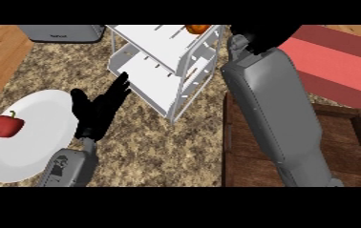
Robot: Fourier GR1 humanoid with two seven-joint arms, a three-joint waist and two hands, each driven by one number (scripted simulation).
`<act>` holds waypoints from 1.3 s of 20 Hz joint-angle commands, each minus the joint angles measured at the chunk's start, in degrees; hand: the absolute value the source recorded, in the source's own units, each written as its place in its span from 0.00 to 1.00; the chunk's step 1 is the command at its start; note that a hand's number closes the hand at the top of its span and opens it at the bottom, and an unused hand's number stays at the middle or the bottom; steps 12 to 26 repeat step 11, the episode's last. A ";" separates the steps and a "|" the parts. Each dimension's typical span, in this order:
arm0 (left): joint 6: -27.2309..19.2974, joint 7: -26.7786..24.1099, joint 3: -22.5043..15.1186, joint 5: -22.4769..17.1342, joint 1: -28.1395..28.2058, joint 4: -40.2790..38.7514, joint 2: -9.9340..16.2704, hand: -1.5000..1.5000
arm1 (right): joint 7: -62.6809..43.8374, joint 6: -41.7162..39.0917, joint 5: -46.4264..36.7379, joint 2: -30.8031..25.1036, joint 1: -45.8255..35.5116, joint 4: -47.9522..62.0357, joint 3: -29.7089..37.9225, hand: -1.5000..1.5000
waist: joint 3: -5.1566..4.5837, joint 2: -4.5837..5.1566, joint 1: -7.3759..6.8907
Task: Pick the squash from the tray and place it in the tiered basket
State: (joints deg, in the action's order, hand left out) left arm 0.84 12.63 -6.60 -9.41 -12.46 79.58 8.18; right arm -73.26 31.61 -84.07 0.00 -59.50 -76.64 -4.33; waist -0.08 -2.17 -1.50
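An orange squash (pixel 197 28) shows at the view's top edge, on the upper shelf of the white tiered basket (pixel 158 77); only part of it is in view. My right forearm stretches up across the dark wooden tray (pixel 345 141), and the right hand (pixel 262 35) is just right of the basket's top corner, a little apart from the squash. That hand is cut off by the view's edge. My left hand (pixel 99 110) rests open, fingers up, left of the basket's lower shelf.
A white plate (pixel 42 150) with a red fruit (pixel 8 125) lies at the left. A grey appliance (pixel 60 33) stands at the back left. A red cloth (pixel 328 65) lies at the back right on the speckled counter (pixel 162 150).
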 commanded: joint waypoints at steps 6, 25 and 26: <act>-1.44 -0.08 1.20 0.14 1.87 0.12 0.11 0.50 | -12.06 -8.58 3.37 0.00 9.49 -17.90 -9.19 0.00 | 0.04 -1.56 4.40; -1.03 -0.34 2.02 -0.33 4.58 1.81 1.24 0.50 | -12.06 -11.50 2.33 0.00 15.76 -27.80 -13.02 0.00 | -0.01 -1.70 5.14; -1.03 -0.34 2.02 -0.33 4.58 1.81 1.24 0.50 | -12.06 -11.50 2.33 0.00 15.76 -27.80 -13.02 0.00 | -0.01 -1.70 5.14</act>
